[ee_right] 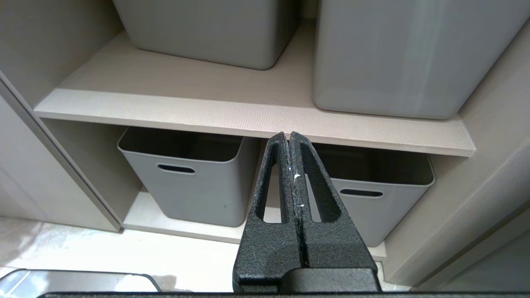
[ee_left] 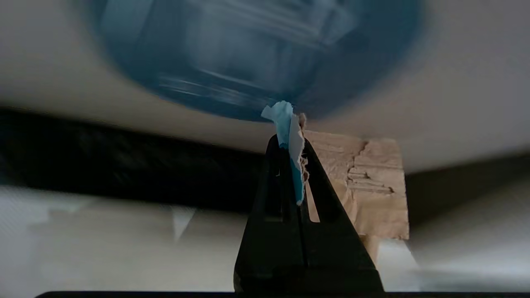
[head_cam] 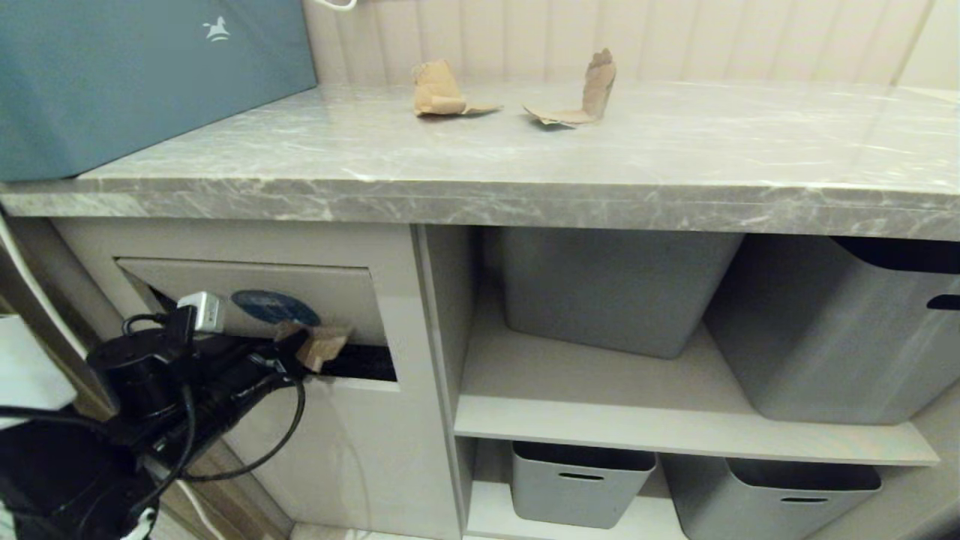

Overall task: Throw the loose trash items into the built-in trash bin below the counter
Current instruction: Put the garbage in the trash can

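My left gripper [head_cam: 300, 351] pinched a cardboard scrap [head_cam: 324, 345] against the bin flap [head_cam: 315, 296], just beneath its blue sticker [head_cam: 274, 306]; my right gripper [ee_right: 289, 138] hung closed, empty.

Cardboard scraps: three. Two on counter [head_cam: 675, 172]: one [head_cam: 442, 94], another [head_cam: 581, 94]. Third [head_cam: 324, 346] at bin flap [head_cam: 247, 289].
Grey tubs: four. Two on upper shelf [head_cam: 607, 289] [head_cam: 847, 330], two on lower [head_cam: 577, 480] [head_cam: 795, 495].
Blue sticker [head_cam: 274, 306]: one.
Teal box [head_cam: 142, 75]: one.
Shelves: two.
Grippers: two, left [ee_left: 290, 136], right [ee_right: 289, 136].
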Tool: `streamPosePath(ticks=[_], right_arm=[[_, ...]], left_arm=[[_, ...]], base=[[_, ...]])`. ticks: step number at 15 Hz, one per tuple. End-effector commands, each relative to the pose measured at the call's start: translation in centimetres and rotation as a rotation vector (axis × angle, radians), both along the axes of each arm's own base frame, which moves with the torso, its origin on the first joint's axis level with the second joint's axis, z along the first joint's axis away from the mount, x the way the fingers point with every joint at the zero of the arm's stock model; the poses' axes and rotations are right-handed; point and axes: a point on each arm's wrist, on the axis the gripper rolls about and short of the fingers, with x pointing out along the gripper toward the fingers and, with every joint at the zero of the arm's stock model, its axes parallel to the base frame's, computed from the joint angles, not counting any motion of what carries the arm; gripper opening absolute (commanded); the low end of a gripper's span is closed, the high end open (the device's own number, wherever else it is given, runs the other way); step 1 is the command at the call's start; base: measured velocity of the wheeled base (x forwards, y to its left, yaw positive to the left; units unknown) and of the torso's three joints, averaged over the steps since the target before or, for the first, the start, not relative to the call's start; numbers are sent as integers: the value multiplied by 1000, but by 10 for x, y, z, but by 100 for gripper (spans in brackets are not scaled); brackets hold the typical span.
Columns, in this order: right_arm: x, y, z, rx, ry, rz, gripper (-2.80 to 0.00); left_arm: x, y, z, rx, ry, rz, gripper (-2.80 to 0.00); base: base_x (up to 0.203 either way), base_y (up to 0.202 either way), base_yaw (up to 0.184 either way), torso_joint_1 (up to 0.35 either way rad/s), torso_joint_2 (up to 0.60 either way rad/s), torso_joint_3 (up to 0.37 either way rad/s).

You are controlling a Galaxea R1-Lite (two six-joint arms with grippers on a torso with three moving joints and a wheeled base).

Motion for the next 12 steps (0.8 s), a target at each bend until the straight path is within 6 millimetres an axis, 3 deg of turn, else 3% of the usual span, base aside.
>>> streamPosePath(ticks=[1,6,9,10,11,12], right_arm=[[0,0,0,-1,-1,1,-280],[0,0,0,-1,-1,1,-280],[0,0,0,-1,-1,1,-280],[0,0,0,-1,-1,1,-280],[0,0,0,-1,-3,1,-280],[0,0,0,-2,-3,1,-280]], left_arm=[[25,13,-5,-11,-23,48,-280],[57,13,-7,-25,-80,54,-280],[64,13,-11,-26,-80,54,-280],[64,13,-12,-26,-79,53,-210],[65,12,-13,-26,-76,52,0],[65,11,-14,-26,-73,49,0]], base=[[0,0,0,0,0,0],[0,0,0,0,0,0],[0,0,0,0,0,0],[0,0,0,0,0,0],[0,0,0,0,0,0],[0,0,0,0,0,0]])
